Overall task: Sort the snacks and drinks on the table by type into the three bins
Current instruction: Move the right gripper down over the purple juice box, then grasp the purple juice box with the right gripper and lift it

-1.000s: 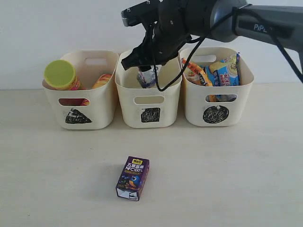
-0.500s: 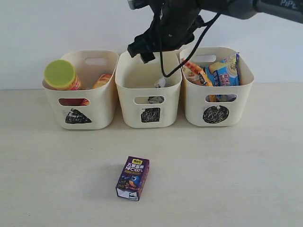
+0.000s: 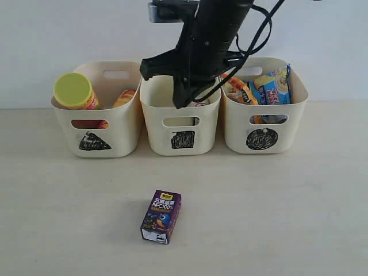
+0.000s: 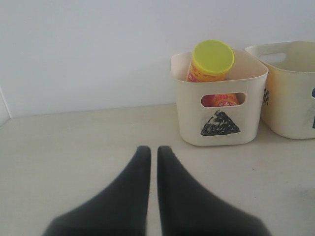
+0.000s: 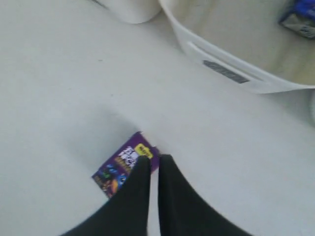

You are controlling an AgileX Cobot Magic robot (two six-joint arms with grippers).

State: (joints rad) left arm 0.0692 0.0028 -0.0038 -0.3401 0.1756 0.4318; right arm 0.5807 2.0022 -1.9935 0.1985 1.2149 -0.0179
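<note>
My right gripper (image 3: 179,101) hangs over the front rim of the square bin (image 3: 155,127), fingers shut with nothing between them. In the right wrist view the gripper (image 5: 153,158) points down toward the dark purple juice box (image 5: 123,164), which lies on the table (image 3: 276,218) far below it. The juice box (image 3: 161,217) sits alone in front of the bins. The white-and-blue milk carton (image 5: 301,15) lies inside the square bin. My left gripper (image 4: 153,150) is shut and empty, well above the table.
The triangle bin (image 3: 125,131) holds the pink tube with its yellow-green lid (image 3: 73,91) and the yellow-and-red tube (image 3: 124,98). The circle bin (image 3: 292,127) holds the orange bag (image 3: 236,89) and the blue-and-white noodle pack (image 3: 276,89). A wall stands close behind the bins.
The right gripper let the milk carton drop into the square bin, rose, then swung round to face down toward the table with its fingers closed.
</note>
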